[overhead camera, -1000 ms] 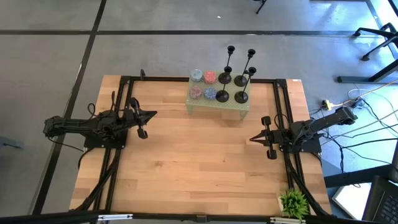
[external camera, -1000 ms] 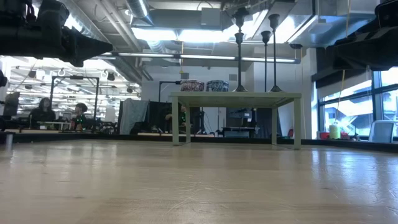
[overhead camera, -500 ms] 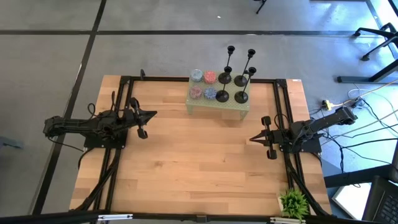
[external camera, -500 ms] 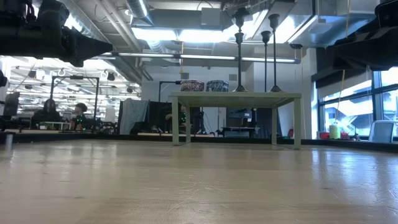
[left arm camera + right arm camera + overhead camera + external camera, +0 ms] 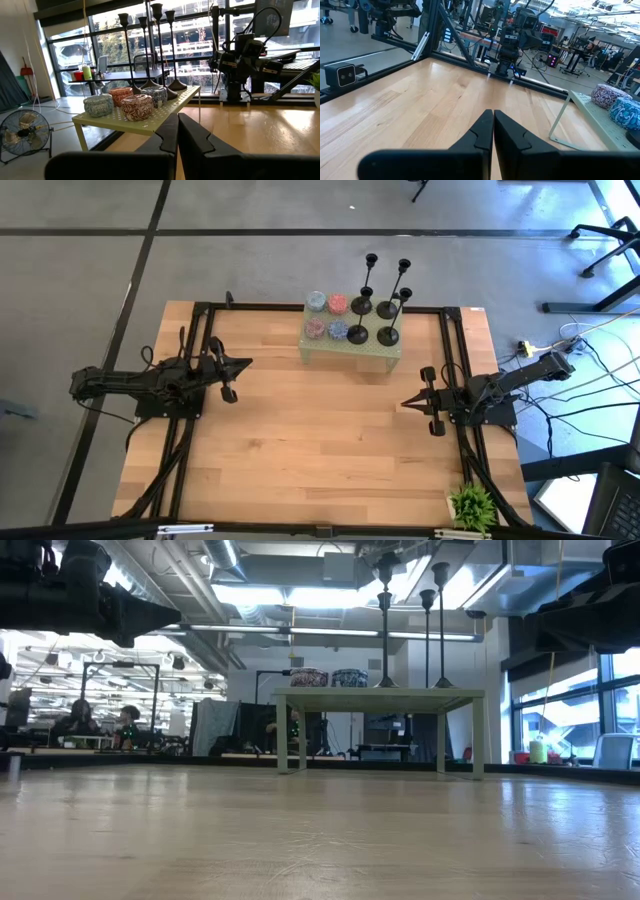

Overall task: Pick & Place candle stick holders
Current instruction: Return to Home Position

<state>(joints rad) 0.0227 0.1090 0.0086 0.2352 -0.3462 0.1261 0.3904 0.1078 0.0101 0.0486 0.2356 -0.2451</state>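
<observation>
Several black candle stick holders (image 5: 373, 308) stand upright on their round bases on the right half of a small pale green stand (image 5: 352, 348) at the table's far edge; they also show as candle stick holders (image 5: 150, 50) in the left wrist view. My left gripper (image 5: 248, 363) hovers shut above the table's left side, pointing right. My right gripper (image 5: 404, 404) hovers shut above the right side, pointing left. Both are well apart from the holders.
Several small patterned tins (image 5: 327, 316) sit on the stand's left half. A small green plant (image 5: 471, 506) stands at the table's near right corner. Black frame rails (image 5: 452, 360) run along the table's edges. Bare wood (image 5: 320, 440) lies between the arms.
</observation>
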